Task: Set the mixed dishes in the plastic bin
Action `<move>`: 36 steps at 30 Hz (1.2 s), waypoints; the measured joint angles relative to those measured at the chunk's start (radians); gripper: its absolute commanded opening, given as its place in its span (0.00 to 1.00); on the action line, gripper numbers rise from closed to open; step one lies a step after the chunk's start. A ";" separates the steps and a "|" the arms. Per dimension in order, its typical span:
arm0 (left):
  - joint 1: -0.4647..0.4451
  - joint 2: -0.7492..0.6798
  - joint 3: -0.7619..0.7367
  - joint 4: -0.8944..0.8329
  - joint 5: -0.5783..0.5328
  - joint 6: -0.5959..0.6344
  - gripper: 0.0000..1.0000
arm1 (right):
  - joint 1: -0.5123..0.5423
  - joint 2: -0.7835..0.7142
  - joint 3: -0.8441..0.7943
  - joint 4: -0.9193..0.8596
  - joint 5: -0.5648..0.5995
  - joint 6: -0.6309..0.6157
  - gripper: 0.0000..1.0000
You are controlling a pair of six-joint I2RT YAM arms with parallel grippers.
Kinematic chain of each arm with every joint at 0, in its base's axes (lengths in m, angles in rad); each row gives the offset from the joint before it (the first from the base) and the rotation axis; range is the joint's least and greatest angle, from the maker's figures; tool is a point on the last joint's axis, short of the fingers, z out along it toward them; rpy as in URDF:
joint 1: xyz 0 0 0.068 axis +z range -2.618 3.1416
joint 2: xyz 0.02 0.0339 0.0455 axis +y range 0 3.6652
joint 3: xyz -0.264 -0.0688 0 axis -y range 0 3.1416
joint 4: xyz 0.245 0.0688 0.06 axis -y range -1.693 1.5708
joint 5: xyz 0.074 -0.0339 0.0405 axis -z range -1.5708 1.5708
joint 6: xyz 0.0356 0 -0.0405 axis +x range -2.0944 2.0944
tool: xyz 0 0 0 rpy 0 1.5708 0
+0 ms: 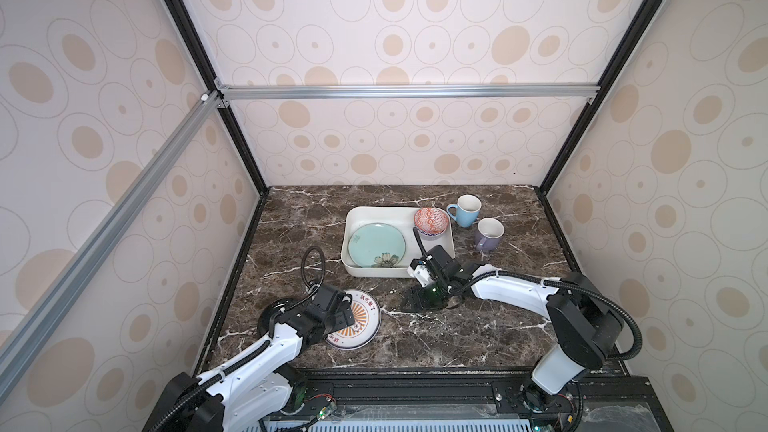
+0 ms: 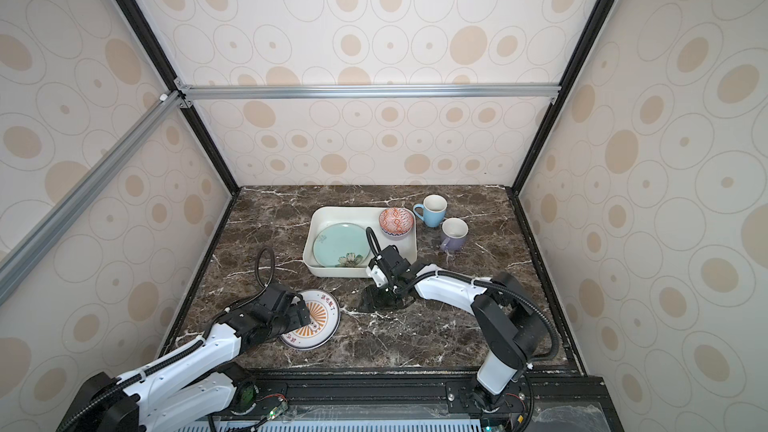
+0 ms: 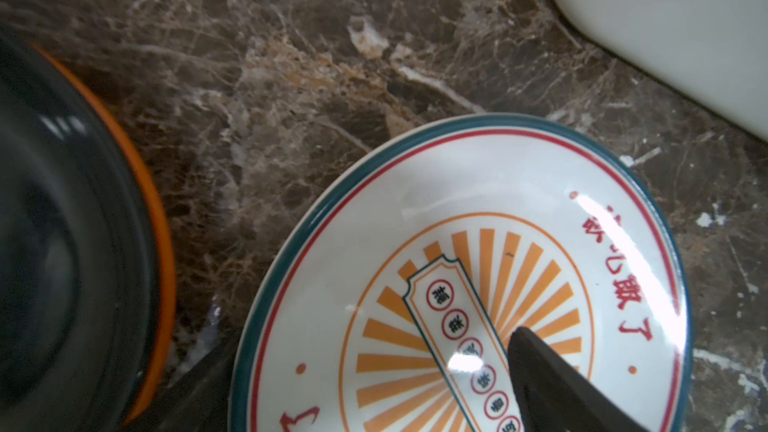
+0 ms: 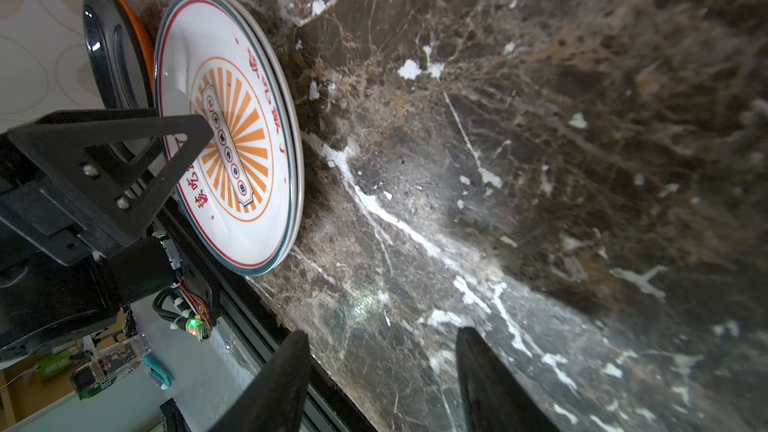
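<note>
Left claw [image 1: 347,314]: wide apart, over white orange-sunburst round plate [image 1: 365,322] on the table.
Right claw [image 4: 382,338]: half wide, empty, above brown marble table [image 1: 478,338].
White rectangular plastic bin [image 1: 376,209]: holds teal flowered plate [image 1: 376,243] and red-patterned bowl [image 1: 431,220].

Teal plate [image 1: 376,244] lies in white bin [image 1: 374,216], red-patterned bowl [image 1: 431,220] at its corner.

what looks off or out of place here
Nothing spilled or broken. Only the red-patterned bowl stands out: it sits high in a far corner of the plastic bin, its edge seemingly overlapping the rim.
</note>
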 measured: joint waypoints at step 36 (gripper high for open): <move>-0.308 0.304 0.249 0.146 -0.062 0.003 0.64 | -0.063 -0.200 -0.144 -0.087 0.098 0.002 0.58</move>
